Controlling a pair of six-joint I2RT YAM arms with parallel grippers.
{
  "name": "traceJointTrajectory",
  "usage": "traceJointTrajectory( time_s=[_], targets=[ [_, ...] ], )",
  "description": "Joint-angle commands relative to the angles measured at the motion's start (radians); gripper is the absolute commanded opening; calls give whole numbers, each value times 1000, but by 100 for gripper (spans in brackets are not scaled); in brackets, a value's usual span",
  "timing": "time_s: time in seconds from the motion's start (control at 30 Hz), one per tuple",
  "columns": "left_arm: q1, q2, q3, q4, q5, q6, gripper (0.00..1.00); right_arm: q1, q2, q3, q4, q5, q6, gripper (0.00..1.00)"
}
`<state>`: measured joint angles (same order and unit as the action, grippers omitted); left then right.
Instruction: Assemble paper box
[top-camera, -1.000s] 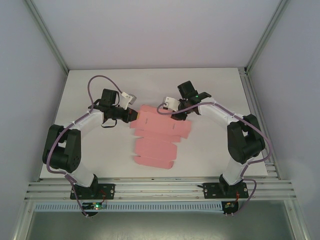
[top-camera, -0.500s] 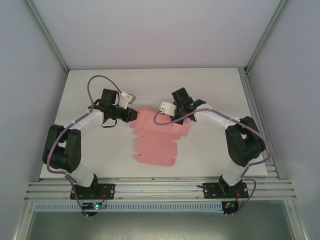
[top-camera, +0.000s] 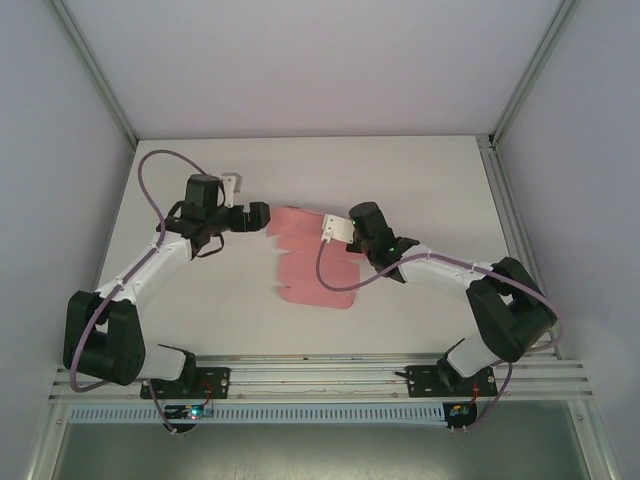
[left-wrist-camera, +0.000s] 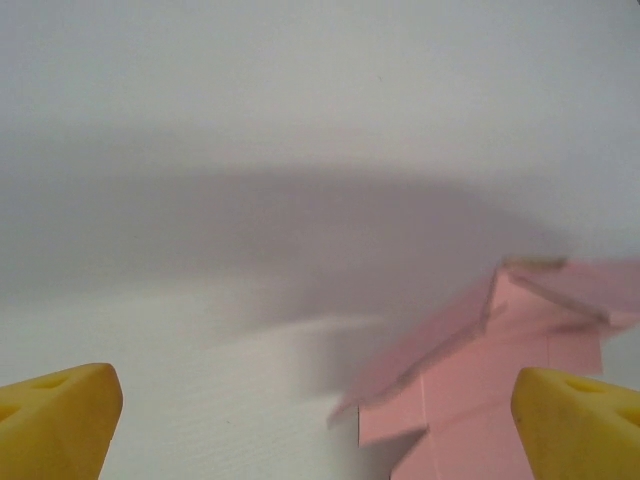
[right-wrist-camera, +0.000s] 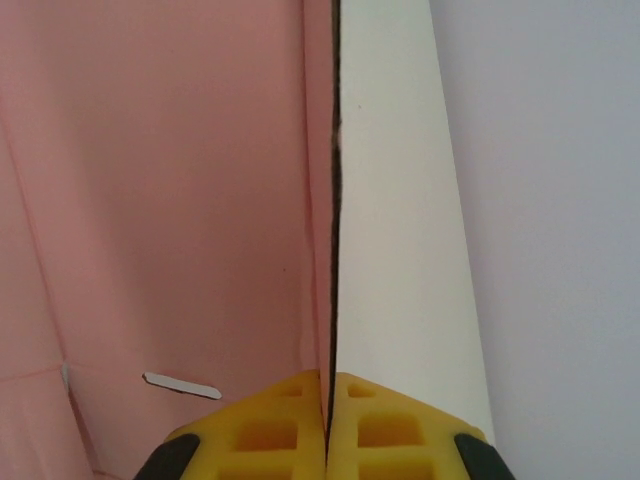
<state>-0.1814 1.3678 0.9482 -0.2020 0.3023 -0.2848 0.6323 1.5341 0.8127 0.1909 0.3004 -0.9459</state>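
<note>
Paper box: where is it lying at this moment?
In the top view the paper box lies centred on the table, between the open left gripper and the right gripper, which pinches its edge.

From above, my right hand (top-camera: 352, 232) covers the paper box's (top-camera: 305, 270) right edge and hides its own fingertips. On the left wrist camera the box is blurred and cropped at the lower right.
</note>
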Motion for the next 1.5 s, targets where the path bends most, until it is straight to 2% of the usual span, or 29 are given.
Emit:
traceJointTrajectory(
  time_s=[0.0,0.13,0.27,0.4,0.5,0.7,0.93,1.0,1.17,1.27,1.33,1.4,1.47],
  targets=[
    [7,11,52,5,-41,-101,100,6,-36,-19,36,-18,5,0],
    [7,94,105,8,56,-95,100,6,-47,-21,21,-37,13,0],
    [3,183,138,31,235,-59,100,6,-45,-15,2,-44,16,0],
    [-8,243,160,53,333,-34,100,6,-42,-6,-11,-57,23,0],
    [-27,256,152,46,361,12,100,3,-35,3,-13,-44,29,0],
    [-52,287,142,37,333,40,100,2,-38,10,-18,-94,50,0],
    [-106,330,160,113,273,-17,100,27,-31,16,-16,-106,78,0],
    [-140,329,157,133,207,-29,100,33,-28,21,-2,-101,115,0],
    [-227,326,138,208,-45,-128,100,83,-23,35,-5,-65,180,0],
    [-250,336,128,248,-156,-266,100,119,-15,37,11,8,227,0],
    [-252,331,110,283,-170,-324,100,150,-10,13,75,106,230,0],
    [-250,313,95,284,-170,-324,100,173,-3,-40,205,215,173,0],
    [-250,276,99,217,-185,-293,100,185,11,-98,350,307,70,0]
  ],
)
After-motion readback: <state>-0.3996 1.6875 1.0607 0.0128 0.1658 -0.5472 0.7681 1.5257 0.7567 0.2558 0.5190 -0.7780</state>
